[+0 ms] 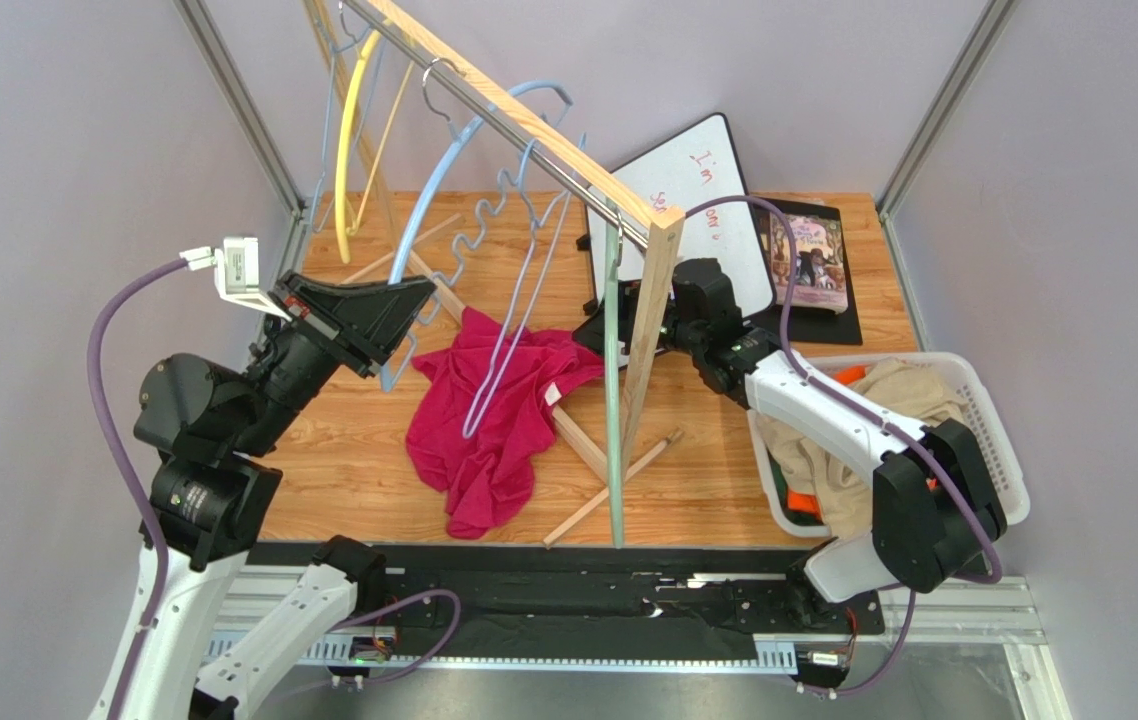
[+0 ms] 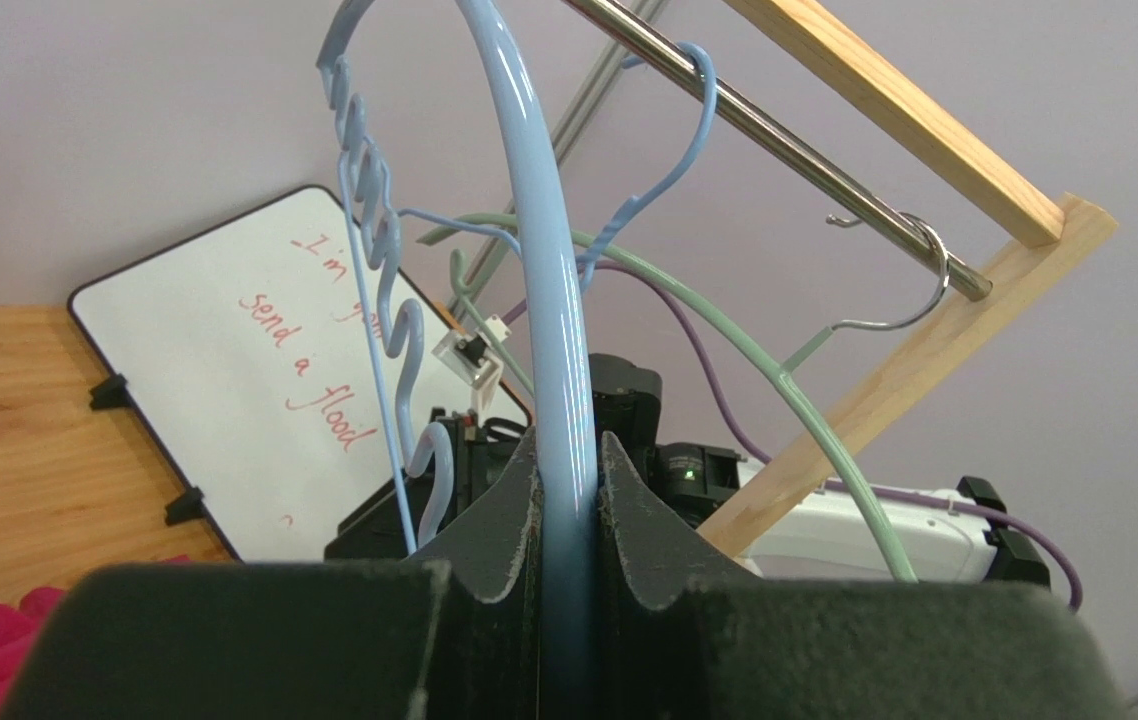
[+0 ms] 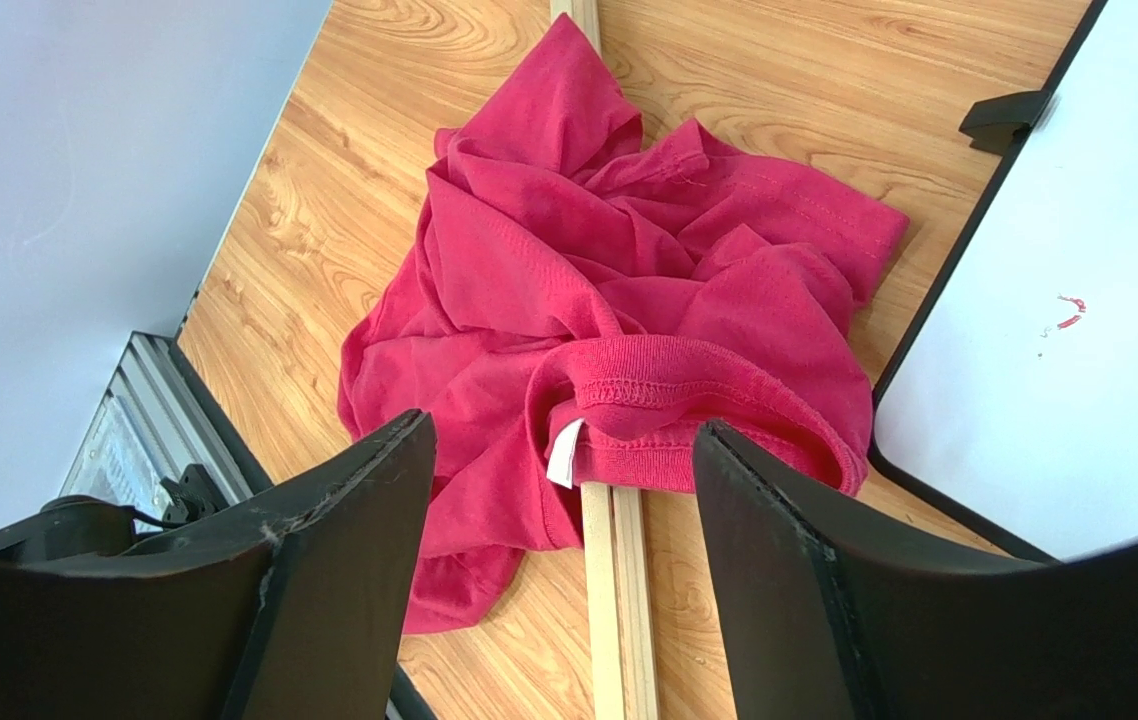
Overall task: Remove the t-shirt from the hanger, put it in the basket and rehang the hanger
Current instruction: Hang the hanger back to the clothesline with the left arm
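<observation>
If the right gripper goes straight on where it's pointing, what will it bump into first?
Most likely the red t-shirt, near its collar. It lies crumpled right ahead of the open right gripper. A wooden slat runs under that spot. I can't tell how far away it is.

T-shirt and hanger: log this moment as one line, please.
left gripper: shut on blue hanger | t-shirt: free of it, crumpled on table | right gripper: open above t-shirt | status: removal looks done
</observation>
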You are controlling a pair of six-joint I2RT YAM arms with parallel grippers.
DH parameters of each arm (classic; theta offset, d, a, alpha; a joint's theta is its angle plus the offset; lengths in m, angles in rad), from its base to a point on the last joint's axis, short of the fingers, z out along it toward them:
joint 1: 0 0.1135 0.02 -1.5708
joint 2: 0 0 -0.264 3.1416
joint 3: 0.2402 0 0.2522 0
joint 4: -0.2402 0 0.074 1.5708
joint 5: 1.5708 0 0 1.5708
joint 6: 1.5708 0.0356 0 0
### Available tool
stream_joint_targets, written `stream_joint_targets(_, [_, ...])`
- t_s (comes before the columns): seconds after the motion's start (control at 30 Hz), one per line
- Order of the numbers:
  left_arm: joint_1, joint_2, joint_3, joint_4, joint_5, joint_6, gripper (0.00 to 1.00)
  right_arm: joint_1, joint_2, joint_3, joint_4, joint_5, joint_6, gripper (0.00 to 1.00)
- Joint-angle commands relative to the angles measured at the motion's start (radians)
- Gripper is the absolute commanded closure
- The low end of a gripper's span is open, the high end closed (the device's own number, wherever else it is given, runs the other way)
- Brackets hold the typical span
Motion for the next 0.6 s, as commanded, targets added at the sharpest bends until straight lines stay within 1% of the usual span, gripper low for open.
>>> stream_joint_targets(0.0, [-0.001, -0.041, -0.036, 0.111, 0.006, -0.031, 1.00, 0.001, -0.030, -0.004, 0.038, 0.011, -0.017, 0.31])
stream_joint_targets(0.23, [-0.001, -0.061, -0.109, 0.179, 0.009, -0.071, 1.00, 0.002, -0.030, -0.007, 0.047, 0.005, -0.012, 0.31])
stream_joint_targets(0.4, [-0.001, -0.026, -0.115, 0.205, 0.040, -0.093, 1.00, 0.002, -0.032, -0.007, 0.042, 0.010, -0.017, 0.31])
stream_joint_targets(0.43, [-0.001, -0.024, -0.118, 0.235, 0.041, -0.094, 1.00, 0.002, -0.032, -0.007, 0.042, 0.011, -0.015, 0.31])
stream_joint_targets(0.57, [-0.001, -0.012, -0.129, 0.230, 0.049, -0.108, 1.00, 0.002, -0.029, -0.006, 0.044, 0.013, -0.017, 0.31])
